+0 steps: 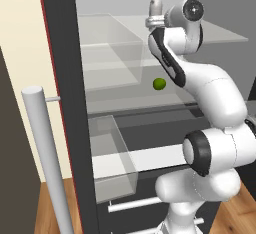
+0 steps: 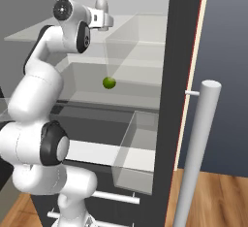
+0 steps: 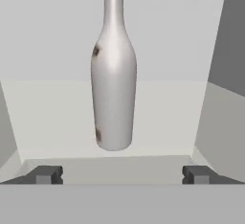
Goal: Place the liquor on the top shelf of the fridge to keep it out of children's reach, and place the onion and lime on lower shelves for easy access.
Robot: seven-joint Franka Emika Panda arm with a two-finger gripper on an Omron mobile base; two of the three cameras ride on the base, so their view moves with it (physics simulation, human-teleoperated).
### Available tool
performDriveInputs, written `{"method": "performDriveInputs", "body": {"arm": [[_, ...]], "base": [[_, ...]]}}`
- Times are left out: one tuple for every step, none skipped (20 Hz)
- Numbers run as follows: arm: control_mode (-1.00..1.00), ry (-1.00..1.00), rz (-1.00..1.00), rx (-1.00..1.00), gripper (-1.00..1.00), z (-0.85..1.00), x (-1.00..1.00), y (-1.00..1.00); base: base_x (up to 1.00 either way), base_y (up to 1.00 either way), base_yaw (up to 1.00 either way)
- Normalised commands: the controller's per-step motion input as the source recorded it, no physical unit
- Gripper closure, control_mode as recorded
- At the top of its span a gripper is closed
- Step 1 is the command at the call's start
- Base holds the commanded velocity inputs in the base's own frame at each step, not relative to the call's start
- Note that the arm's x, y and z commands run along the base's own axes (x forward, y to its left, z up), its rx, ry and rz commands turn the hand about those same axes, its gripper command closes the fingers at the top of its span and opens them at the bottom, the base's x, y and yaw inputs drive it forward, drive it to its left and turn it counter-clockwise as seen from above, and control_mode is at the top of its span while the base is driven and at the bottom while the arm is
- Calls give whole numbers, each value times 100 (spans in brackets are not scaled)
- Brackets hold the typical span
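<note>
Slim pale grey-white liquor bottle (image 3: 113, 70) with long narrow neck stands upright on wide translucent pale-grey glass top shelf (image 1: 227, 34) of tall black fridge (image 1: 65, 78) with red-edged door. Robot's two dark fingers (image 3: 45, 174) spread wide apart, nothing between them, bottle just beyond, not touched. Gripper (image 1: 156, 22) at top shelf level, right in front of bottle base. Small round yellow-green lime (image 1: 159, 83) rests on lower glass shelf (image 1: 125, 103), below bottle. Long silver bar handle (image 1: 45, 153) on door.
</note>
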Motion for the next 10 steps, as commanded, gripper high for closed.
{"method": "performDriveInputs", "body": {"arm": [[-100,0,0,-5,-100,0,-79,2],[-100,0,0,-5,-100,0,-81,1],[-100,0,0,-6,-100,0,-80,3],[-100,0,0,-5,-100,0,-77,1],[-100,0,0,-4,-100,0,-76,0],[-100,0,0,-4,-100,0,-76,0],[-100,0,0,-4,-100,0,-75,0],[-100,0,0,-4,-100,0,-76,0],[-100,0,0,-5,-100,0,-75,1],[-100,0,0,-5,-100,0,-72,4]], "base": [[0,0,0],[0,0,0],[0,0,0],[0,0,0],[0,0,0],[0,0,0],[0,0,0],[0,0,0],[0,0,0],[0,0,0]]}}
